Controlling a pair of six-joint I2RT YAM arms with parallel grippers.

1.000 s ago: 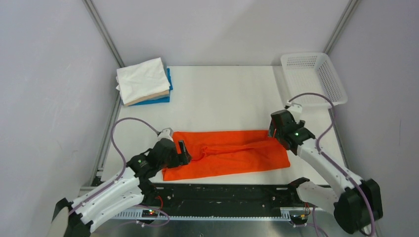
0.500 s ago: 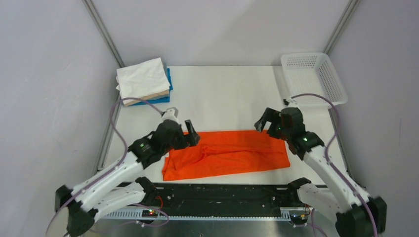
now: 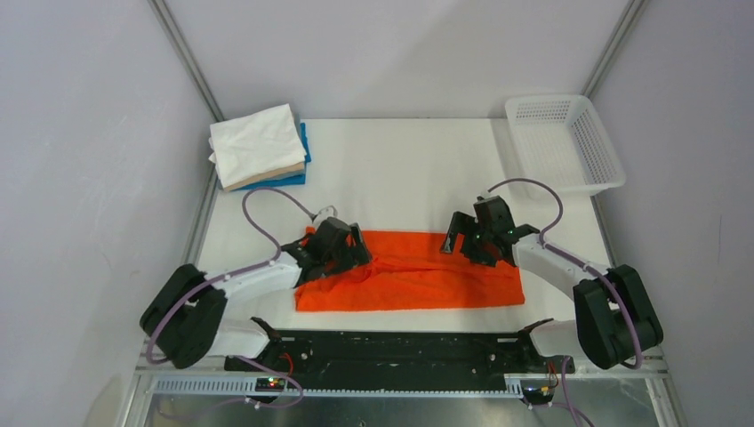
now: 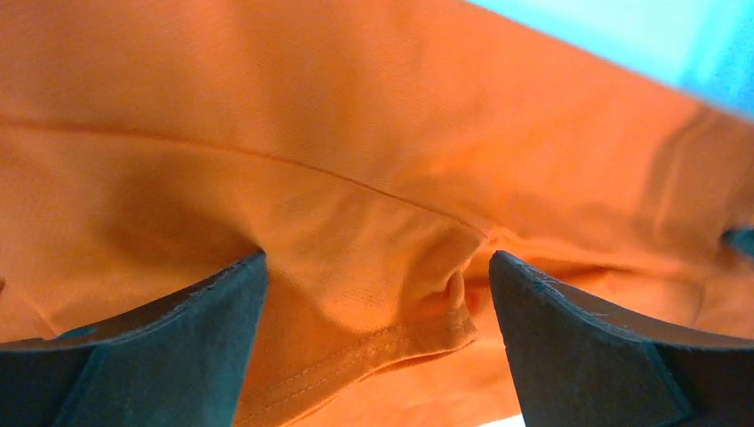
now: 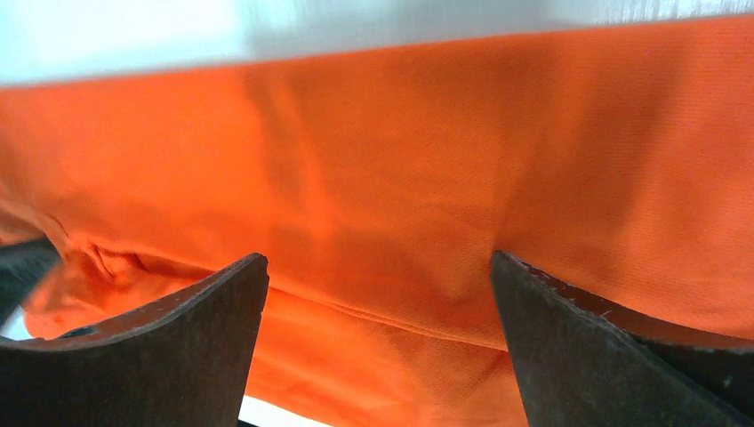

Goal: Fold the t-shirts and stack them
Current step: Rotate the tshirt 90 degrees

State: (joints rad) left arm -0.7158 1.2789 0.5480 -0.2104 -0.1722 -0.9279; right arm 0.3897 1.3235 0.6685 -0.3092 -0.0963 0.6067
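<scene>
The left hand (image 3: 354,249) sits low over the orange shirt (image 3: 418,283). Its fingers (image 4: 178,338) are spread wide and clamp nothing, and a hemmed fold of cloth bunches up in the gap between them. The right hand (image 3: 467,244) is also spread apart and empty. Its fingers (image 5: 613,347) are over smoother cloth, with bare table (image 3: 400,169) just beyond the tips. The shirt lies as a long flat band under both hands, running from one across to the other. The pile (image 3: 260,147) of folded shirts, white on top, lies well beyond the left hand, out to its left. The basket (image 3: 613,173) stands well beyond the right hand, to its right.
</scene>
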